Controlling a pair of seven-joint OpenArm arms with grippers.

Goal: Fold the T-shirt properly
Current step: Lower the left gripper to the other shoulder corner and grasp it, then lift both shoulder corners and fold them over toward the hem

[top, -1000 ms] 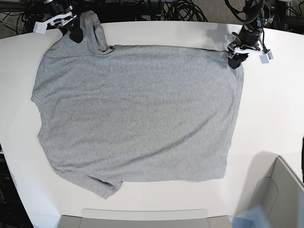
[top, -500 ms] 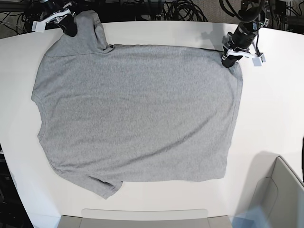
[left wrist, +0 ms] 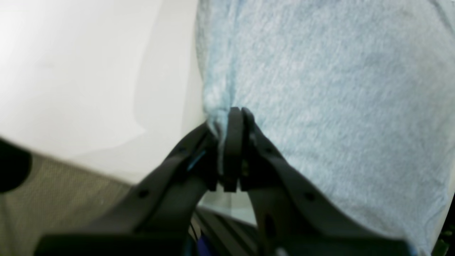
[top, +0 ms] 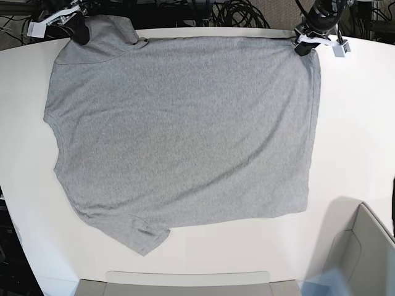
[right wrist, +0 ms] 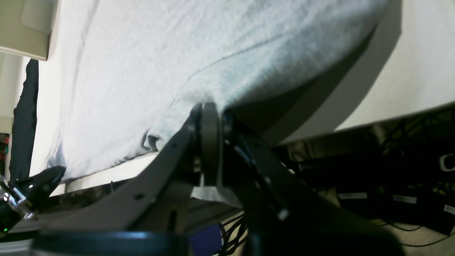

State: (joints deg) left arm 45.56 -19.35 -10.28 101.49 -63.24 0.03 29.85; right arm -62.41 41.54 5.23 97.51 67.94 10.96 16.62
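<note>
While near side lies loose toward front, T-shirt (top: 179, 129) sits with far edge raised, plain side up, on white table (top: 355, 142). Far edge: left gripper (top: 303, 44) fingers clamped on far corner, right gripper (top: 77, 29) fingers clamped on opposite corner by sleeve. Step, judged: spreading before first fold. Next calls for even tension, both arms matched.

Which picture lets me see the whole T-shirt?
The base view: the T-shirt lies spread over the table, all edges visible. The left wrist view and the right wrist view show only part of it.
</note>
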